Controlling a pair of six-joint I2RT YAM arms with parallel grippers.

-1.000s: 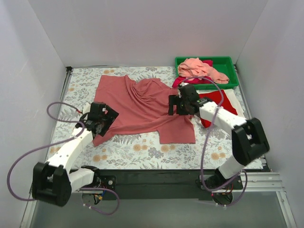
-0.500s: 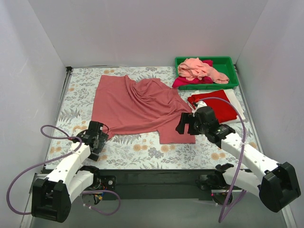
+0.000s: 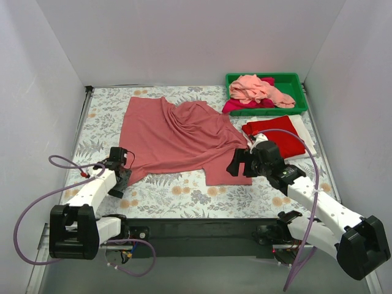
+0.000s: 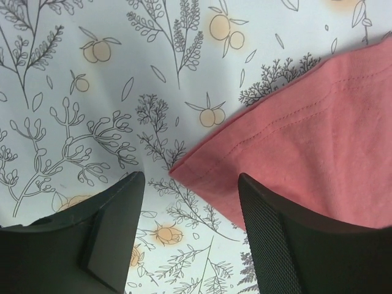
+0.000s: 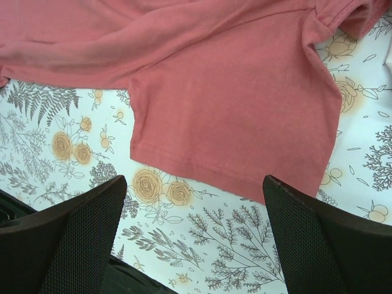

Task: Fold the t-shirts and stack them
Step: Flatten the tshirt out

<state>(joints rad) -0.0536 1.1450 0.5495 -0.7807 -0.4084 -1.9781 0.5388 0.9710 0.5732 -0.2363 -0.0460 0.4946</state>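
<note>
The dusty rose t-shirt (image 3: 177,135) lies spread and rumpled on the floral table cloth. My left gripper (image 3: 120,169) is open and empty at its near left corner; that corner (image 4: 184,168) lies between my fingers in the left wrist view. My right gripper (image 3: 240,163) is open and empty at the shirt's near right flap (image 5: 245,104), just before its hem. A folded bright red t-shirt (image 3: 275,136) lies on a white one (image 3: 305,135) at the right. Salmon pink (image 3: 257,89) and magenta (image 3: 236,105) shirts lie in the green bin.
The green plastic bin (image 3: 293,78) stands at the back right corner. White walls close in the table on three sides. The black near edge of the table (image 3: 196,225) runs below the shirt.
Both arms came down off the shirt toward the near edge. My left gripper came down to the shirt's near left corner. My right gripper settled at the near right hem.
</note>
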